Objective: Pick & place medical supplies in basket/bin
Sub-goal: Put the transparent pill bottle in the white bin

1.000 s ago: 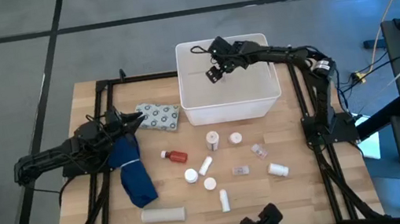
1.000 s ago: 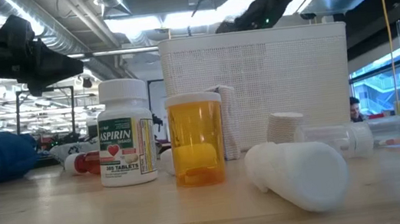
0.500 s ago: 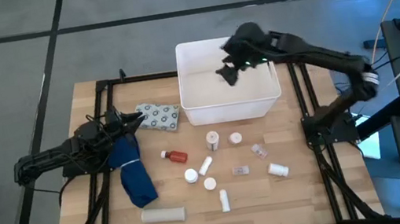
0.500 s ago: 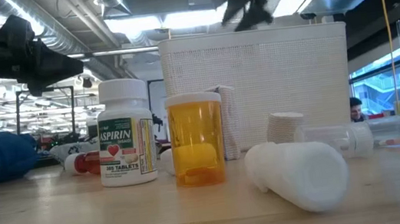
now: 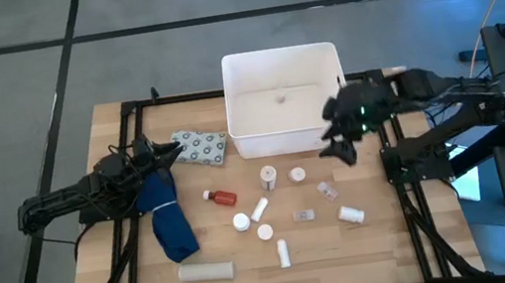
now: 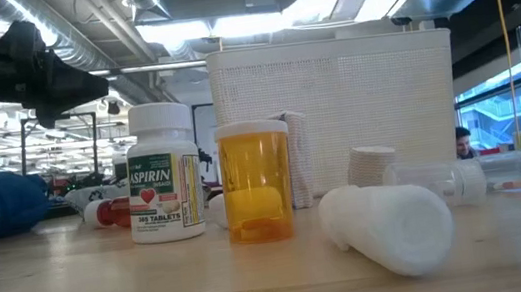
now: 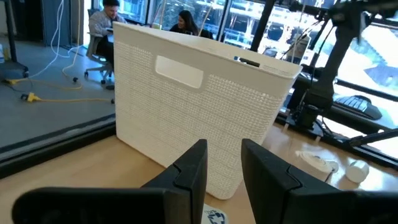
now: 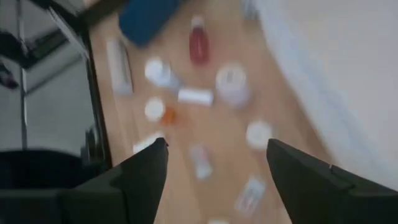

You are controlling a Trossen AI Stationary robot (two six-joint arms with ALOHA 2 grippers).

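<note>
High view only: one small item (image 5: pixel 280 98) lies inside the white tub (image 5: pixel 290 138), which sits at the desk's far middle; right gripper (image 5: pixel 338 149) hangs just off the tub's right front corner, jaws spread, nothing in them. Low view reads an aspirin bottle (image 6: pixel 162 172) and amber vial (image 6: pixel 256 181) upright w/ a white bottle (image 6: pixel 388 224) on its side, the last two blocking the tub's base. Left gripper (image 5: pixel 170 147) rests by the dotted blister pack (image 5: pixel 197 147), jaws part closed, nothing visibly between them. Red bottle (image 5: pixel 221 198) and blue cloth (image 5: pixel 169 218) lie on the wooden desk (image 5: pixel 131 270). Open workshop behind.
</note>
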